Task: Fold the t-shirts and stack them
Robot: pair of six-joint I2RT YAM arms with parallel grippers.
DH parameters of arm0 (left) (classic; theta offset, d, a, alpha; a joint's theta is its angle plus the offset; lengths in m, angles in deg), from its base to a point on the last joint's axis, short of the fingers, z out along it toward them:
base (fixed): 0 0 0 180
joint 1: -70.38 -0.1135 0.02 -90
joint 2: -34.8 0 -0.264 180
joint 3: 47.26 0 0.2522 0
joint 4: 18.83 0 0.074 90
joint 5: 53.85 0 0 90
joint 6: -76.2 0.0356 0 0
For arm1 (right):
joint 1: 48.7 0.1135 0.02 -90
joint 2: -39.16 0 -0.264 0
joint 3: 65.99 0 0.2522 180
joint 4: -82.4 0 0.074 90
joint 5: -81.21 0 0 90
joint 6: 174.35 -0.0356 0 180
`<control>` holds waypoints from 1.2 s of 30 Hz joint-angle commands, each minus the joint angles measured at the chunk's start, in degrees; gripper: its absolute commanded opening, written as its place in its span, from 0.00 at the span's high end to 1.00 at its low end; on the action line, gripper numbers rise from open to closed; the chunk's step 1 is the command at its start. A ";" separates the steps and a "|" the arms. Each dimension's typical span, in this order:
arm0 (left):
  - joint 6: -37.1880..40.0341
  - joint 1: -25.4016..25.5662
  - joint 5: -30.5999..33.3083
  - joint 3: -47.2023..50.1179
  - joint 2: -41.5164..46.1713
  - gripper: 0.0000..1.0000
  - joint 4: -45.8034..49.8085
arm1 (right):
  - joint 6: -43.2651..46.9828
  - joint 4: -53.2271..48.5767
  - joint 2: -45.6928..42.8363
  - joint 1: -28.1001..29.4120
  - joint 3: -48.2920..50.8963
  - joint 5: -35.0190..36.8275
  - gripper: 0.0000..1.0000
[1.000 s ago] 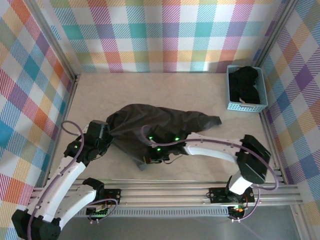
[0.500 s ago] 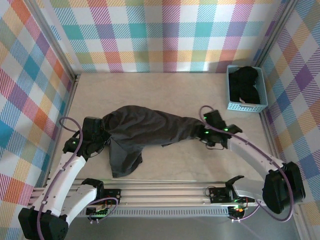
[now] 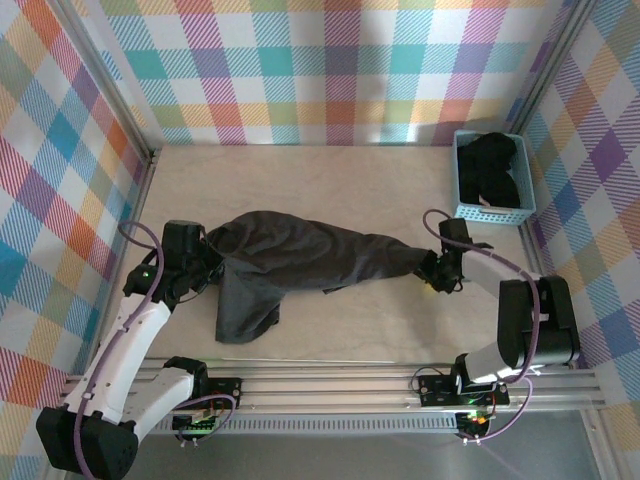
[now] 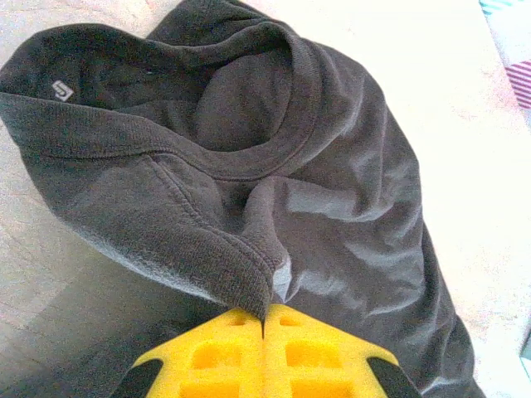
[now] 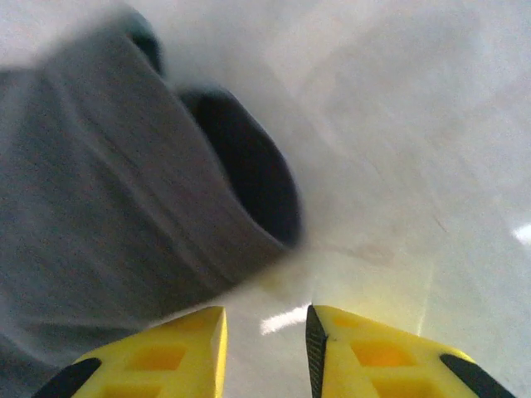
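T-shirt across table middle; left claw at left end, right claw at right (basket behind).

Right wrist view: t-shirt end smeared by blur, hem and weave unreadable.
Left wrist view: t-shirt runs off top, bottom and left edges; logo inside collar too small to read; left gripper below t-shirt fold, cut by bottom edge.
Top view, right of t-shirt: dark cloth in basket, number of pieces unclear.

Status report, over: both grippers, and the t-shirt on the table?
Left gripper shut on t-shirt edge. Right gripper open, empty, beside its other end. Shirt stretched out, unfolded. Basket far right, apart.
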 commanded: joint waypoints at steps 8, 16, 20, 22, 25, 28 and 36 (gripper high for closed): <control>1.78 -2.67 -2.67 -6.99 -0.75 1.00 -1.20 | 3.84 0.03 7.92 -0.68 -9.99 -2.93 0.65; 2.71 -3.28 -4.21 -11.52 -2.17 1.00 -0.98 | 2.53 4.46 10.53 -0.95 -10.76 -5.55 0.79; 3.01 -3.97 -4.82 -13.99 -3.15 1.00 -0.76 | 3.07 3.29 9.54 -0.95 -14.02 -4.49 1.00; 3.25 -4.41 -5.46 -15.39 -3.66 1.00 -0.93 | 3.32 1.63 6.72 -1.05 -15.83 -4.25 1.00; 3.42 -5.28 -7.12 -18.08 -4.65 1.00 -1.51 | 2.69 -0.75 0.34 -1.03 -18.11 -5.01 1.00; 3.41 -6.07 -7.79 -21.28 -5.78 1.00 -1.74 | 2.19 -4.74 -4.79 -1.03 -21.79 -5.59 1.00; 2.86 -10.56 -12.31 -32.60 -9.33 1.00 -3.46 | 2.87 -13.03 -11.27 -1.08 -35.04 -6.56 1.00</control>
